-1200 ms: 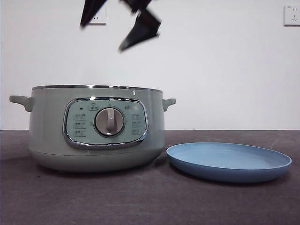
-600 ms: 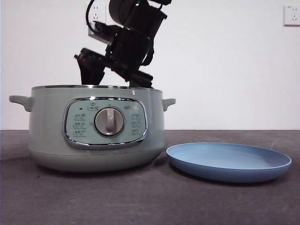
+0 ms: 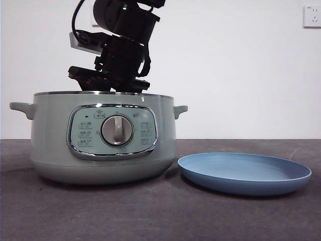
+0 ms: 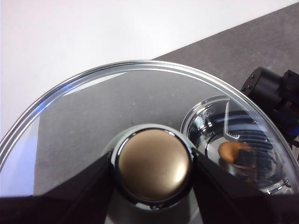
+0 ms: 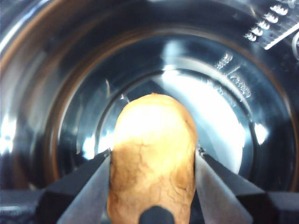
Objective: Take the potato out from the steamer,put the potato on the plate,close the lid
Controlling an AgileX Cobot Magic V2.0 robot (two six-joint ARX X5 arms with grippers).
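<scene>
My right gripper (image 5: 152, 186) reached inside the steamer (image 3: 103, 138), fingers (image 5: 79, 186) pinching the one potato (image 5: 152, 158). My left gripper (image 4: 152, 170) clamped the single lid's (image 4: 93, 112) knob. One plate (image 3: 245, 173) sat right, rim clear.

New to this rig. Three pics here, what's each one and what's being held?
It is a two-armed table robot; each arm ends in a two-jawed gripper with a camera on its wrist. The front view looks level across the table: a green steamer with one arm reaching down into it, and an empty blue plate beside it. The right wrist view looks into the steamer's metal bowl: the right gripper has its jaws either side of the potato. The left wrist view shows the left gripper holding the glass lid by its knob, off the pot.
</scene>
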